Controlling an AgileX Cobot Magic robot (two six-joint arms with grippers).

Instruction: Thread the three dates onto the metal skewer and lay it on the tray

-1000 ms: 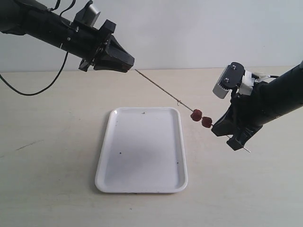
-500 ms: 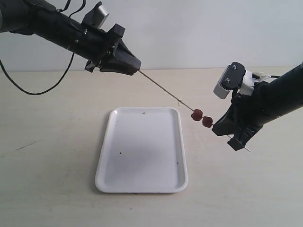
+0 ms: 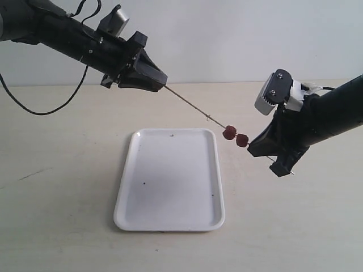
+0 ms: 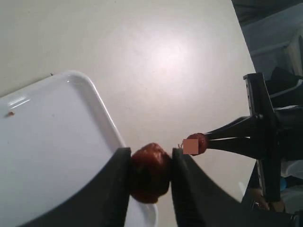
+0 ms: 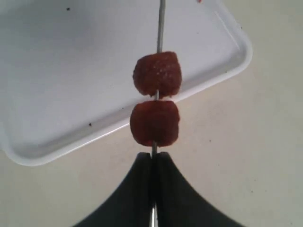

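Grey metal skewer (image 3: pixel 195 109) slants from upper left down to right of centre, passing over the tray's (image 3: pixel 122 192) upper right corner. We see two dates (image 3: pixel 229 132) threaded on it, a small gap between them, just beside the right gripper (image 3: pixel 253 148), which is clenched on the rod. Our left gripper (image 3: pixel 157 83) pinches the third date (image 4: pixel 150 172) at the skewer's upper end.

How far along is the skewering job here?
Done: two dates sit on the metal skewer, which the right end effector grips. In hand: the left end effector holds the third date at the skewer's free tip. Left: sliding it on, laying the skewer on the tray.
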